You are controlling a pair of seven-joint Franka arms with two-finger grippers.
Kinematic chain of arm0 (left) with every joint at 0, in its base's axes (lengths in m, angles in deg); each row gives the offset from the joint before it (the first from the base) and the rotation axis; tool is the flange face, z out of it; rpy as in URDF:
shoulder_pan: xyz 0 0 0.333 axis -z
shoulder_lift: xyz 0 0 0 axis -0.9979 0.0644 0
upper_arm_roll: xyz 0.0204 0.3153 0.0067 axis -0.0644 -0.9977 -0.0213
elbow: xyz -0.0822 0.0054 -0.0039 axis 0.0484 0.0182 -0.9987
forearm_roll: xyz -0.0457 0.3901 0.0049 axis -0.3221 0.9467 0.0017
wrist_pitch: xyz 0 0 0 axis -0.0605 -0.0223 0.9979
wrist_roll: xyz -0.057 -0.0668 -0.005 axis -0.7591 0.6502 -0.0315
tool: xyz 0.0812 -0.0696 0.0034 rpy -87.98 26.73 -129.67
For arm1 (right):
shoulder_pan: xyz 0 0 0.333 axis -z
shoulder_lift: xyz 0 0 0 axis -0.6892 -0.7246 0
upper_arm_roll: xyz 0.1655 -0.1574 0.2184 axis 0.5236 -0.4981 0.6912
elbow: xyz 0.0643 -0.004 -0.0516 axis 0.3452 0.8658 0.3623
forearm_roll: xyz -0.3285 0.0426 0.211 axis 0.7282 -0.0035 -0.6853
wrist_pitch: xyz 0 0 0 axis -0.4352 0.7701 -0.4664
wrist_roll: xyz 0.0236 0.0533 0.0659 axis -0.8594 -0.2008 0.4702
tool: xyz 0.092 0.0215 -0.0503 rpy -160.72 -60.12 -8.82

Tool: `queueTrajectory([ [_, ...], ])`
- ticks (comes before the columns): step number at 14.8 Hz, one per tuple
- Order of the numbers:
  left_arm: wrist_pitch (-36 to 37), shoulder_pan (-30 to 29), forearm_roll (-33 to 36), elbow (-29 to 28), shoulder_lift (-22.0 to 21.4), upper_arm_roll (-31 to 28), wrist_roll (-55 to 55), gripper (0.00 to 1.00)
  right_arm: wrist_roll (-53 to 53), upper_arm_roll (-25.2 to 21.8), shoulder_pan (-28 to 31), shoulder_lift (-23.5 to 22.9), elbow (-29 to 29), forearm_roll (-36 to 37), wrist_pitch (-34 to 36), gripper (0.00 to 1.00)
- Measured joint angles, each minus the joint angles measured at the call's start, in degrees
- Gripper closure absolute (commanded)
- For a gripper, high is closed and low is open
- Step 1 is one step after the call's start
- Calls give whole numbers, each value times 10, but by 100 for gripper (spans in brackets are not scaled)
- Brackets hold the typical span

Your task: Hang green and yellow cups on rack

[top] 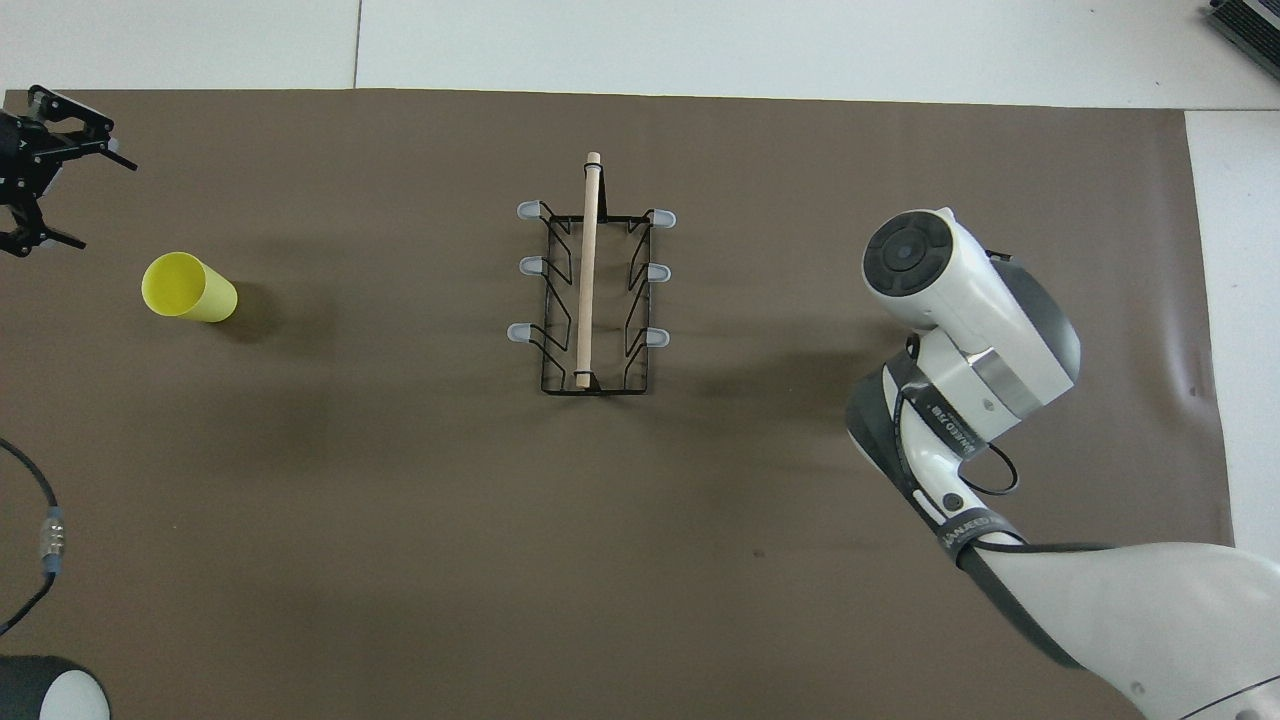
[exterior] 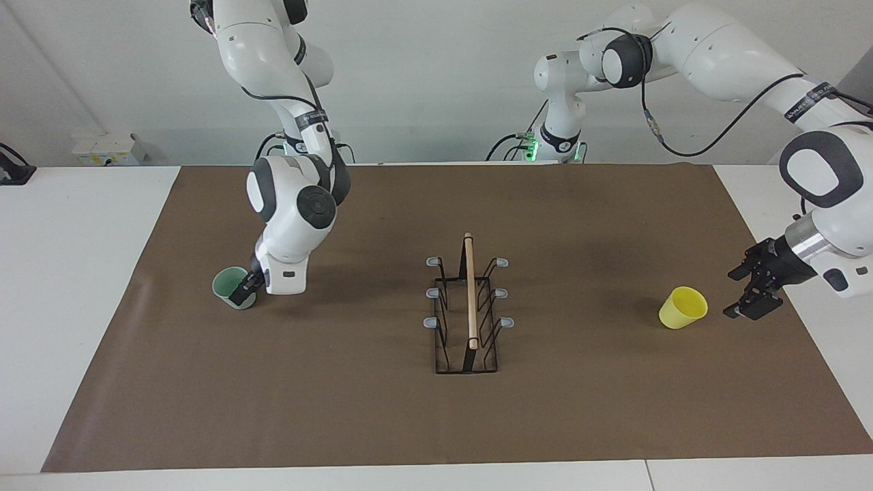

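The pale green cup point(exterior: 232, 286) stands on the brown mat toward the right arm's end. My right gripper point(exterior: 243, 292) is down at its rim, on the side toward the rack. In the overhead view the right arm hides this cup and gripper. The yellow cup point(exterior: 683, 307) stands on the mat toward the left arm's end and also shows in the overhead view point(top: 188, 288). My left gripper point(exterior: 736, 294) is open and empty beside it, apart from it, over the mat's edge; it shows in the overhead view point(top: 90, 200) too. The rack point(exterior: 469, 307) stands mid-table with bare prongs.
The brown mat point(exterior: 436, 409) covers most of the white table. The rack point(top: 590, 290) with its wooden rod stands between the two cups. A small white box point(exterior: 109, 146) sits on the table's edge at the robots' end.
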Motion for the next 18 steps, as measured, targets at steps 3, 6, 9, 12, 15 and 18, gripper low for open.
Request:
queueTrajectory([
  [3,-21,-28,-29,9,35,-1,54,0,27,0,-16,5,59,95,-35,0],
  [6,-35,-58,-59,6,55,-6,72,0,33,1,-36,9,117,199,-55,0],
  [9,-72,-73,-95,-23,64,-13,109,0,33,1,-49,12,155,259,-65,0],
  [12,-110,-74,-127,-62,66,-16,154,0,34,0,-47,21,178,292,-68,0],
  [15,-129,-73,-161,-106,57,-25,178,0,37,-1,-43,28,183,305,-69,0],
  [18,-171,-73,-216,-197,25,-36,180,0,38,-2,-38,30,192,321,-71,0],
])
